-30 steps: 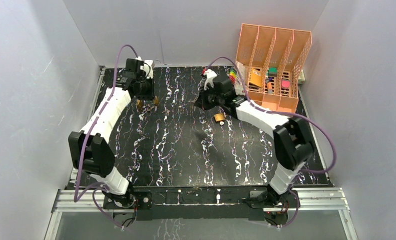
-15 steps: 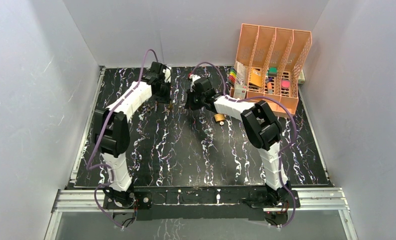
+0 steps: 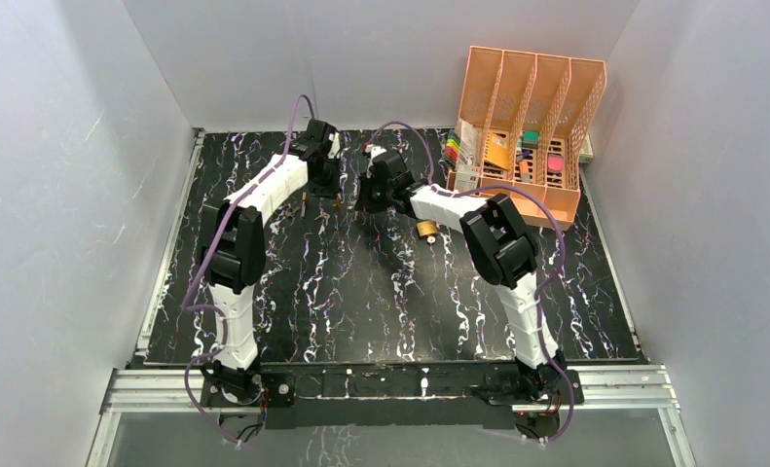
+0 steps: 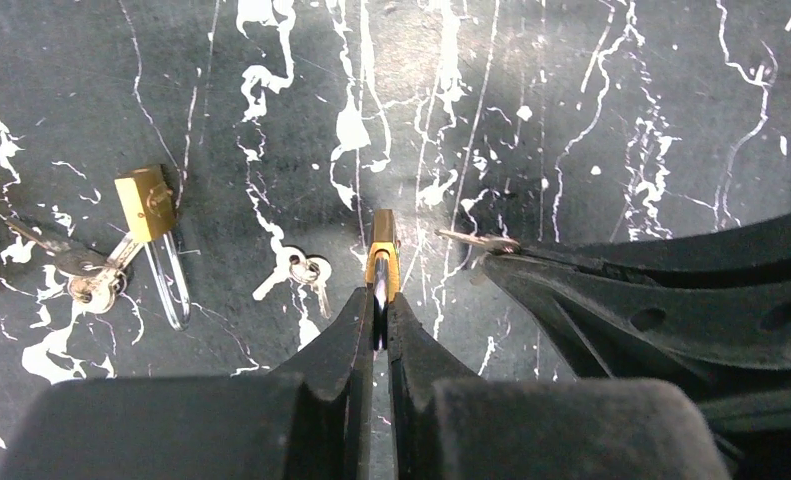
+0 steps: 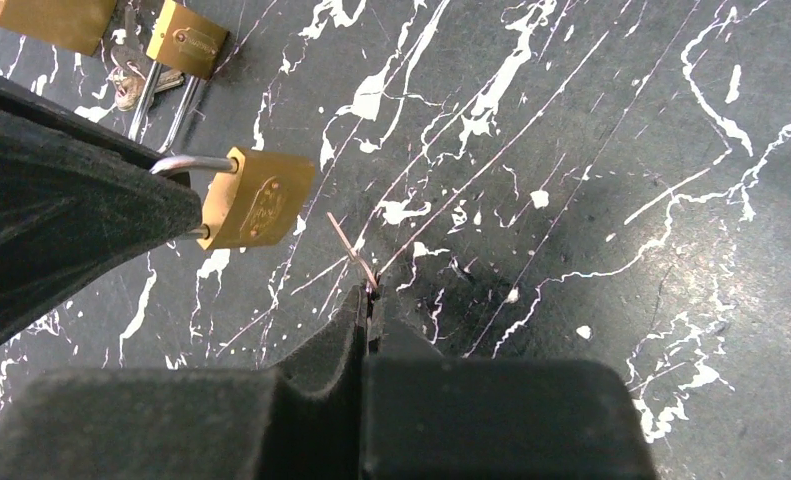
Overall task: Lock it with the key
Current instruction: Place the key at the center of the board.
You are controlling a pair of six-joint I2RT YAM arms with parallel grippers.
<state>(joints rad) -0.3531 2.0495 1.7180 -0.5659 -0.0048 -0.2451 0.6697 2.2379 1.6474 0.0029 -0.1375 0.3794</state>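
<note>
The counter (image 3: 293, 292) is black, streaked all over with white marble-like veins. The padlock (image 5: 256, 198) in the left end effector (image 4: 381, 300) has a brass-yellow body and a silvery shackle, the key (image 5: 349, 245) in the right end effector (image 5: 369, 300) is dull copper, and both end effectors are matt black. A spare padlock (image 4: 144, 205) on the counter shows the same brass and silver, the cable (image 3: 299, 98) is purple, and the file rack (image 3: 517, 78) is pale orange with a mesh pattern

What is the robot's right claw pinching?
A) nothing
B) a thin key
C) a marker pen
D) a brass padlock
B: the right wrist view shows the right gripper shut on a thin key, its tip toward the brass padlock held by the left gripper.
</note>
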